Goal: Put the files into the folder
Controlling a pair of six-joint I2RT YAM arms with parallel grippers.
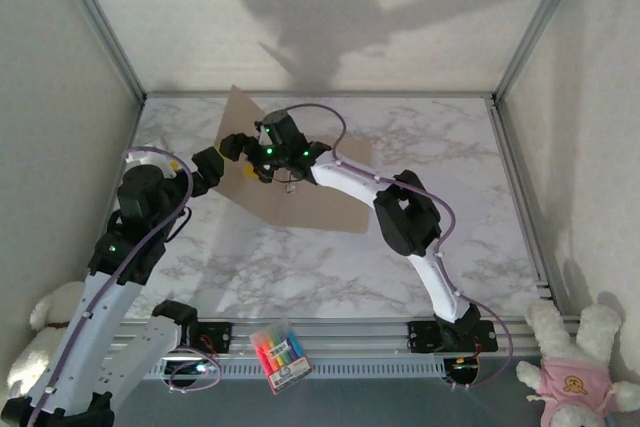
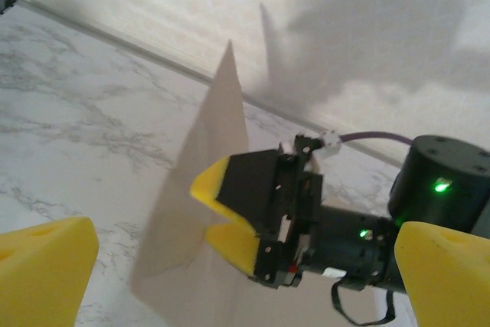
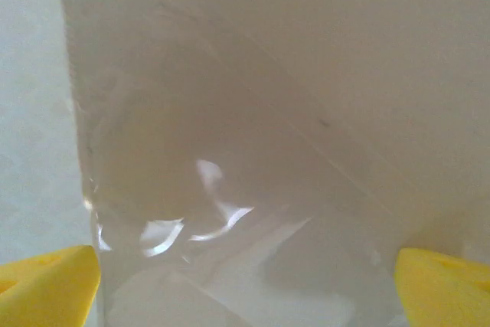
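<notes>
Folder [image 1: 335,209] lies open at the far middle of the table [image 1: 450,167], and the coming move turns on its raised leaf [image 2: 207,151]. At the folder's left edge the left gripper [image 2: 245,273] hovers with its fingers [image 2: 46,266] spread wide and nothing between them. It is close beside that leaf, though I cannot tell whether it faces the inner or the outer side. The leaf stands tilted up from the folder's left side.

Just right of the leaf, over the folder's flat half [image 1: 345,187], the right gripper [image 2: 222,212] also stands parted and empty, aimed toward the leaf. Below it, the right wrist view shows a pale glossy sheet [image 3: 230,296] against the brown board. I take that for the folder's own clear plastic pocket, though its edges are hard to make out.

Laying the leaf flat looks like what comes next. The leaf would have to swing leftward down onto the table, and the left gripper is the nearer to it.
</notes>
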